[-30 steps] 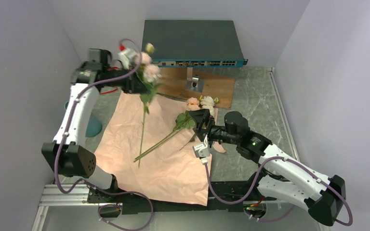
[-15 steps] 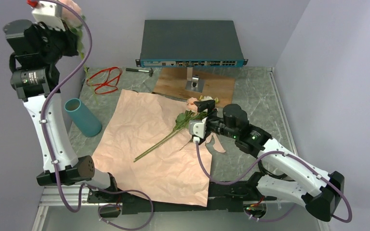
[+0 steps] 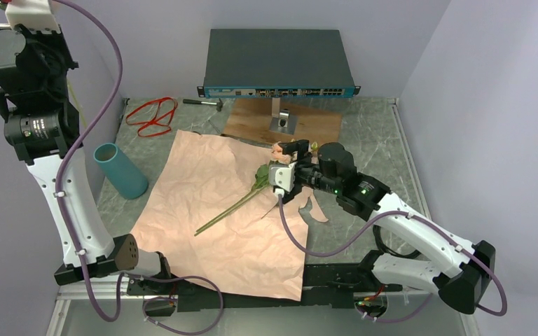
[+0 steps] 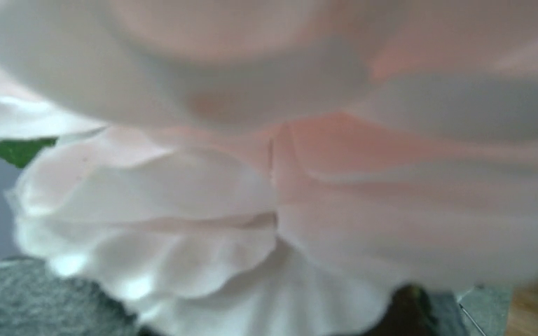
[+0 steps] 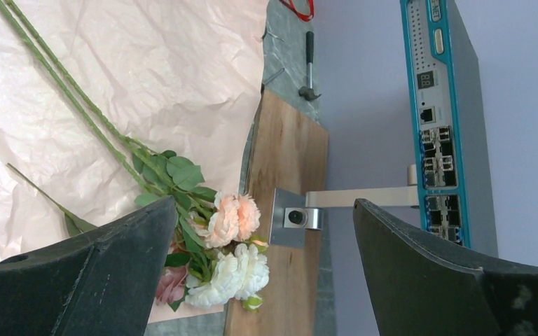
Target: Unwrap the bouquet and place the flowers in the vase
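Note:
The bouquet is undone: its pink paper [image 3: 210, 210] lies spread flat on the table. Two long-stemmed flowers [image 3: 252, 189] rest on it, with peach and cream blooms [image 5: 235, 245] at the paper's far right corner. My right gripper [image 3: 291, 155] hovers open well above those blooms [image 3: 280, 149], and in the right wrist view its gripper [image 5: 264, 210] holds nothing. The teal vase [image 3: 120, 170] stands left of the paper. My left arm [image 3: 31, 105] is raised high at the far left, its gripper at the overhead view's top edge. Pale pink and white petals of a flower [image 4: 266, 175] fill the left wrist view and hide the fingers.
A network switch [image 3: 280, 59] sits at the back. In front of it lies a wooden board [image 3: 301, 129] with a metal bracket [image 3: 278, 120]. A red ribbon [image 3: 153, 115] and a small hammer [image 3: 203, 102] lie at the back left. Walls close in on both sides.
My left arm has swung up and to the left, carrying a flower from above the paper to high over the table's left edge. My right gripper has edged closer to the blooms.

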Controlling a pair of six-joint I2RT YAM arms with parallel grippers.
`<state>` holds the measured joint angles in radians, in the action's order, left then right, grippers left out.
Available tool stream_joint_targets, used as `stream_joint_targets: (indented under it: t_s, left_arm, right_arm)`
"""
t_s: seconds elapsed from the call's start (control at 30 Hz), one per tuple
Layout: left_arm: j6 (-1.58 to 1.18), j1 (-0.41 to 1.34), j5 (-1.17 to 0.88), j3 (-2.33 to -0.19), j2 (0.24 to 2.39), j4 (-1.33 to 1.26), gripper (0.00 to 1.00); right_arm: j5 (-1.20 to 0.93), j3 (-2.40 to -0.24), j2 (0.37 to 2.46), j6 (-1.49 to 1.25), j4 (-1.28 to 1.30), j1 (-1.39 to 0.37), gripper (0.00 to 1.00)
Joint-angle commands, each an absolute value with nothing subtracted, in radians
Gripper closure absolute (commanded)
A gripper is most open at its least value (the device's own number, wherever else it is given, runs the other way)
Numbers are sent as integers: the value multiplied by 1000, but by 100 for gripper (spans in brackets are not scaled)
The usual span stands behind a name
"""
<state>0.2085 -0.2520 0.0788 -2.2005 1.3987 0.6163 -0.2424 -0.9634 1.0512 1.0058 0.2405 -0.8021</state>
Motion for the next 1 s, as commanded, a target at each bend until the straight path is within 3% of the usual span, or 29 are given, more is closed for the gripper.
stream_joint_targets:
  t_s: [0.0,0.2,0.77,0.97]
  left_arm:
    - [91,-289,134,-2207,1385,558,99]
    - [15,-372,138,-2189,1410,555,100]
    - [-47,-428,82,-1837,1324,459,100]
    - [-62,-428,83,-1704,1322,457,92]
  right_arm:
    - [-290,-1031,1073,1013,244,-807,0]
    - [-299,-1082,1105,1025,270,-808,0]
    - [-292,-1071,1083,1013,297,-808,0]
    - [-280,-1067,1080,949,292,-809,0]
